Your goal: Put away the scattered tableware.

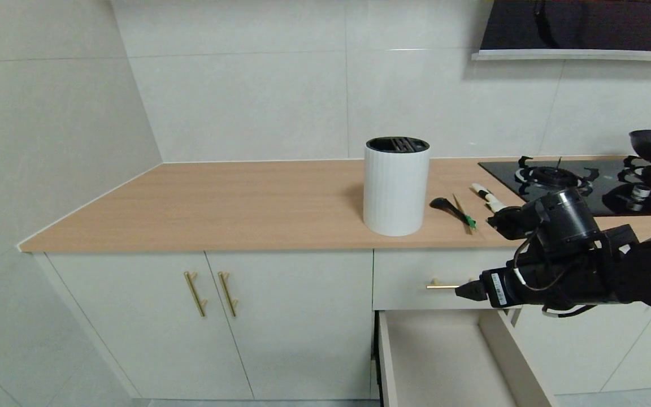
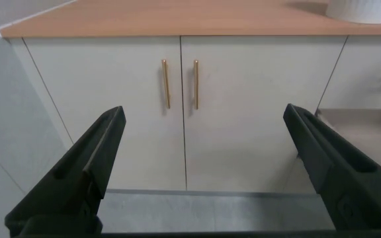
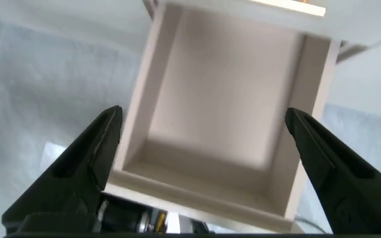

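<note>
Right pincer (image 3: 204, 129) hangs spread over the open drawer (image 1: 444, 362), left pincer (image 2: 204, 119) spread too, while spoon (image 1: 443, 203), chopsticks (image 1: 461, 209) and knife (image 1: 486, 196) lie on the table (image 1: 218, 203) at three o'clock of the holder (image 1: 396, 186), so apparently nothing is stored yet.

My right arm (image 1: 580, 265), just above the open drawer (image 1: 444, 362), is matte black: a fat cylindrical joint (image 1: 571, 217), looping black cables (image 1: 520, 263), a white printed label (image 1: 500, 289). My left gripper (image 2: 202, 112) and right gripper (image 3: 202, 114) have plain black wedge fingers (image 2: 84, 172).
</note>
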